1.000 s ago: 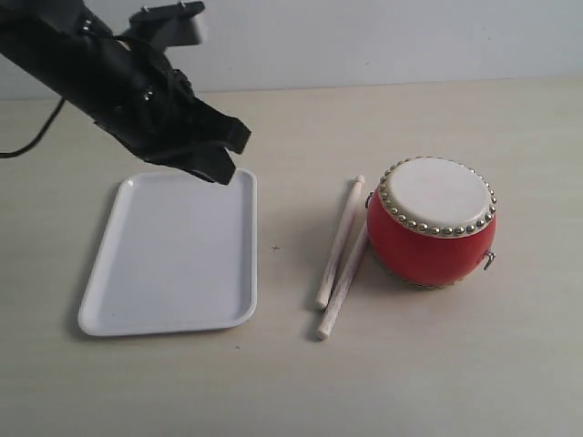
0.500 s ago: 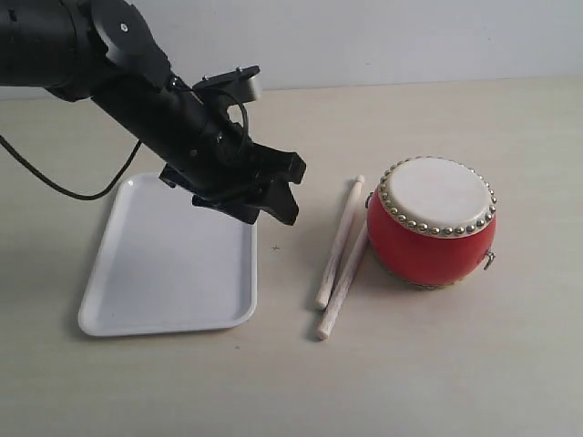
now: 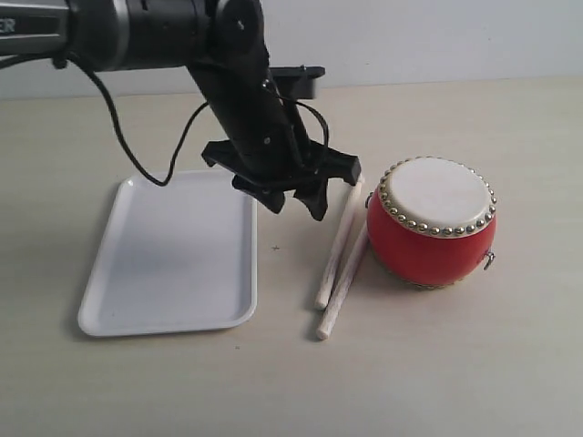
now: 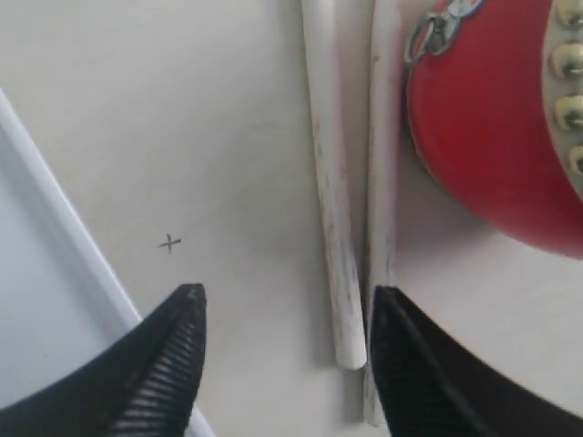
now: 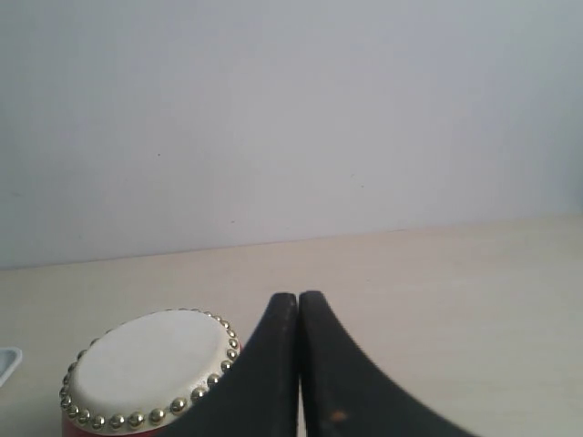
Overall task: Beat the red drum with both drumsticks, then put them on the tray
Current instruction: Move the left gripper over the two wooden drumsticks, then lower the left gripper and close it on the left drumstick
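Note:
The red drum (image 3: 430, 226) stands upright on the table at the right. Two pale drumsticks lie side by side against its left flank, one (image 3: 340, 244) a little farther back than the other (image 3: 344, 284). My left gripper (image 3: 297, 209) hangs open and empty above the gap between the white tray (image 3: 173, 273) and the sticks. In the left wrist view the open left gripper (image 4: 287, 293) sits over bare table, with both drumsticks (image 4: 330, 200) and the drum (image 4: 492, 127) ahead. My right gripper (image 5: 298, 297) is shut and empty, beside the drum (image 5: 146, 369); it is out of the exterior view.
The table is pale wood with a grey wall behind it. A small pencil cross (image 4: 169, 242) marks the table between tray rim (image 4: 55, 209) and sticks. The left arm's black cable (image 3: 137, 146) loops over the tray's far edge.
The left arm has swung right from above the tray's far edge to just left of the drumsticks, and its jaws have opened partway. Drum, sticks and tray have not moved.

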Available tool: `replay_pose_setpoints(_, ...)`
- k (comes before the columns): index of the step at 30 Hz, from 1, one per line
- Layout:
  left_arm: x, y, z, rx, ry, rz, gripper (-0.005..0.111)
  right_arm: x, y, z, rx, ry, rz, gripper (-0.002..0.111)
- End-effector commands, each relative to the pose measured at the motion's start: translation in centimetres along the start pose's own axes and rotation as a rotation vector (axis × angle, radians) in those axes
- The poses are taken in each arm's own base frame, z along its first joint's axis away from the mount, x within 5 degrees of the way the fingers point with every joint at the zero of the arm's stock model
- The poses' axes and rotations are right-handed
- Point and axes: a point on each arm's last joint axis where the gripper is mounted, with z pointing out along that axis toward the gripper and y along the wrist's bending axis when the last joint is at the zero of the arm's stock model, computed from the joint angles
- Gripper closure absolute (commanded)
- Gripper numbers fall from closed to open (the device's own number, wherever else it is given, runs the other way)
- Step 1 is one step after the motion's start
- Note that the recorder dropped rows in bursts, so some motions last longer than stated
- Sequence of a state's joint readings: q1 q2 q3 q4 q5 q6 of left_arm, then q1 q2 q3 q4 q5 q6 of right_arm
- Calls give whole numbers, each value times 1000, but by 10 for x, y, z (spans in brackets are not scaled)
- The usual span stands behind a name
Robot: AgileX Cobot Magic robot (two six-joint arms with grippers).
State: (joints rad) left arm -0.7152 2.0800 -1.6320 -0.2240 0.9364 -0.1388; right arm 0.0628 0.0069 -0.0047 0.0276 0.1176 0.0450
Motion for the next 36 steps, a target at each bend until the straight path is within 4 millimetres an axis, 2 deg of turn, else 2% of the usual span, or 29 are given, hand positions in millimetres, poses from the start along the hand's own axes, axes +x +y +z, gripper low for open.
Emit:
replay_pose_setpoints(1,-2,-3,24,-36,82,-31,53,0,0,0,5,-11,-6,108)
replay_pose_setpoints(6,1,-13,40,-44,118,-12,53,0,0,0,5,-11,-6,108)
replay_pose_setpoints(11,-1,-23,44,-59,104,18,53,0,0,0,5,-11,-6,108)
replay_pose_setpoints(26,-3,-19,52,-106,115,17,53,1,0,0,5,-9,-6,108)
replay_pose_setpoints(30,2,-19,63,-119,153,12,53,1,0,0,5,-9,-6,108)
replay_pose_setpoints(36,-6,-26,71,-118,161,24,53,1,0,0,5,-9,-6,108)
